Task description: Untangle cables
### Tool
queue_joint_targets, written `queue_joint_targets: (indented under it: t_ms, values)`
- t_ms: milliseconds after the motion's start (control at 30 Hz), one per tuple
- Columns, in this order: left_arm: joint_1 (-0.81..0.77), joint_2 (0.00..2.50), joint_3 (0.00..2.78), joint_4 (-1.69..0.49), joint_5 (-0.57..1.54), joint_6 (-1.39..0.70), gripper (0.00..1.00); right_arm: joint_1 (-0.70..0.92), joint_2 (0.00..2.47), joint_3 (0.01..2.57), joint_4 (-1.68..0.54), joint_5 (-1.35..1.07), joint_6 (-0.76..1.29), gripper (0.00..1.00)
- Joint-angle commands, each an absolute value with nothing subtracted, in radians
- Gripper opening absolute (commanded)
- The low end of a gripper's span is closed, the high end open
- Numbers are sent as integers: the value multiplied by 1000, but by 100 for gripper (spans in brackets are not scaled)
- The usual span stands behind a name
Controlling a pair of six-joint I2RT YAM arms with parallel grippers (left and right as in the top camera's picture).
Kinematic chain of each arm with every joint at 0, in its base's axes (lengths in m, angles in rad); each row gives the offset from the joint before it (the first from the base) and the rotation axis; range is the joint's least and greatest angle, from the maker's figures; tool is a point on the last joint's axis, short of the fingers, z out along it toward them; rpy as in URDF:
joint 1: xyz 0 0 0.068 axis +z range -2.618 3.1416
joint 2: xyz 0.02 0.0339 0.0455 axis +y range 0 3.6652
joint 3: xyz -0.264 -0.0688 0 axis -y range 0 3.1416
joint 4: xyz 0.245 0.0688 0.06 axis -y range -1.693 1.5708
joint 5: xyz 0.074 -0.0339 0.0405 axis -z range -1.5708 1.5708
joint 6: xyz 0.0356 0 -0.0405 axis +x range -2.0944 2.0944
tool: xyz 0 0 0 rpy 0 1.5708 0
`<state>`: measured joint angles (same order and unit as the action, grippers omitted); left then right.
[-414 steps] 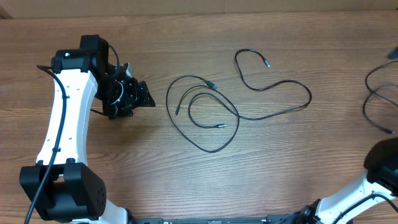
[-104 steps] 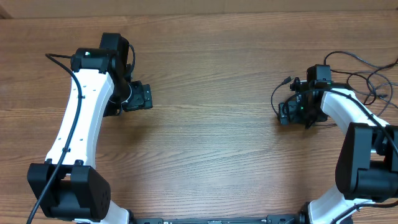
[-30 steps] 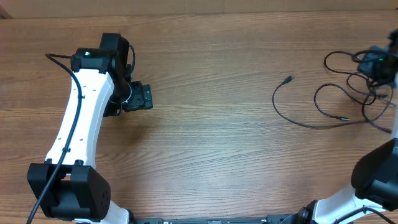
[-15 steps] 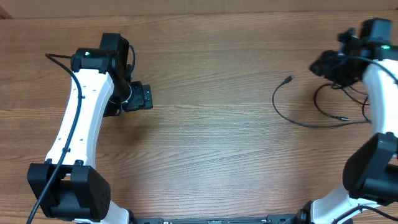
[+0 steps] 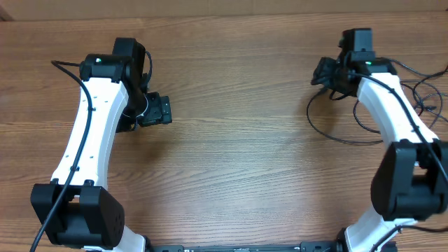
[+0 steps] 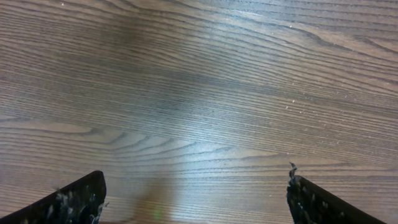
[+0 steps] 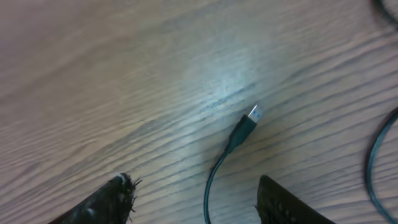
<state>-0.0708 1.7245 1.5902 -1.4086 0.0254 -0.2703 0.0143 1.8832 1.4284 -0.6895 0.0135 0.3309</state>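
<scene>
Cable plug lies diagonal, silver end pointing upper right, right-wrist view.

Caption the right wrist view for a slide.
Open jaws hover over a black cable ending in a silver-tipped plug on the wood table.

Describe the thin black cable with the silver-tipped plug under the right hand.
Thin black flexible cable ending in a moulded black plug with a flat silver tip, pointing up-right in the wrist view. It lies loose on the wood-grain table and curves down between the fingers of the open right hand, neither touching it. Overhead, it arcs away rightward.
</scene>
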Motion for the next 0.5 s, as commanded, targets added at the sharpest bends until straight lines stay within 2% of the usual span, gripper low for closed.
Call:
queue_joint_targets:
  t_ms: [0, 133, 267, 467]
  values:
    - [-74, 1726, 1592, -1412, 27, -270, 93, 33, 1957, 1419, -685, 94, 404, 62]
    - [-74, 1726, 1592, -1414, 27, -270, 93, 34, 2010, 1419, -667, 115, 449, 63]
    - [-74, 1726, 1592, -1414, 27, -270, 93, 35, 2042, 1419, -646, 115, 451, 56]
    - [-74, 1726, 1592, -1412, 27, -270, 93, 35, 2087, 1419, -632, 115, 502, 57]
